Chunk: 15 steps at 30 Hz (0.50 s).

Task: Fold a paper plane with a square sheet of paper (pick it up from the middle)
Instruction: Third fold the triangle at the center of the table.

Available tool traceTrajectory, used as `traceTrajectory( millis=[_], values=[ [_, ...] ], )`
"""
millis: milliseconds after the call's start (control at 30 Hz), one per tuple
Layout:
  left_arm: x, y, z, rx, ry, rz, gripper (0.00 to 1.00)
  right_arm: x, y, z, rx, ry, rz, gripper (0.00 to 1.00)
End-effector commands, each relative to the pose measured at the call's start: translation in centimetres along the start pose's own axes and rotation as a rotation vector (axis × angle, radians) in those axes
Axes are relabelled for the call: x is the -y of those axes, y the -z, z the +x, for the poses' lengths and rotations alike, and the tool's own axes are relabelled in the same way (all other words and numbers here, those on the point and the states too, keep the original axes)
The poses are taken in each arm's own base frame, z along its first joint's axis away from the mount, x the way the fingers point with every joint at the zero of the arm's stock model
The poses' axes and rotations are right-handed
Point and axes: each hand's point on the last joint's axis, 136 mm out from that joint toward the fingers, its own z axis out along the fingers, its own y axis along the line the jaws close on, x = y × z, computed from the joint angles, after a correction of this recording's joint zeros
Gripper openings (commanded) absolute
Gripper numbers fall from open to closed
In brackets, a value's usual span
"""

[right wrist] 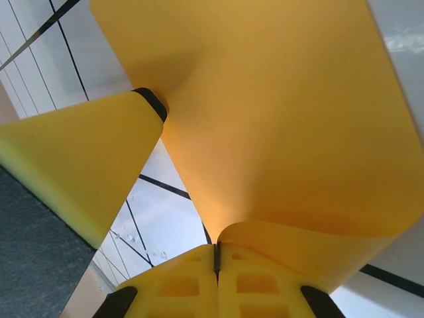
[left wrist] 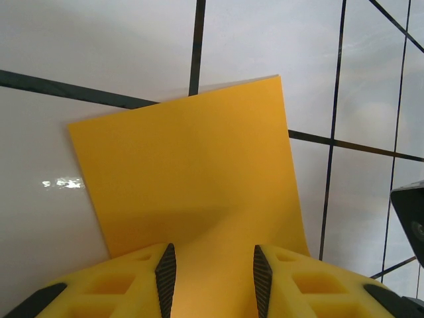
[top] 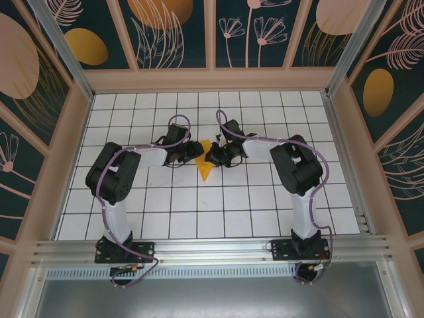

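Note:
The orange-yellow square sheet of paper (top: 206, 167) lies on the white tiled floor under my two grippers, mostly flat with one edge curled up. My right gripper (top: 215, 158) is shut on it. In the right wrist view a curled edge of the sheet (right wrist: 278, 119) runs into the closed jaws of the right gripper (right wrist: 216, 248). My left gripper (top: 193, 150) is open. In the left wrist view the paper (left wrist: 192, 165) lies beneath the left gripper (left wrist: 213, 265), under its two separated pads. One left finger (right wrist: 86, 165) touches the sheet with its dark tip.
The white tiled floor (top: 232, 199) stretches on all sides of the arms. Patterned walls enclose it at the back and sides. An aluminium rail (top: 212, 248) carries both arm bases at the near edge. A dark part of the right arm (left wrist: 411, 212) shows beside the sheet.

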Motion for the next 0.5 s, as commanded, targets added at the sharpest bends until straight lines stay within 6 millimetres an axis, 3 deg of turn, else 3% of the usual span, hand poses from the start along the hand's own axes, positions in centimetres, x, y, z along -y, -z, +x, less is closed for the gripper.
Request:
traceTrajectory(
  millis=[0, 467],
  values=[
    [-0.71, -0.57, 0.55, -0.031, 0.008, -0.031, 0.39, -0.85, -0.56, -0.33, -0.003, 0.044, -0.018, 0.00],
    [-0.83, -0.70, 0.57, -0.034, 0.010, -0.036, 0.37, -1.03, -1.36, -0.18, -0.028, 0.060, -0.038, 0.00]
  ],
)
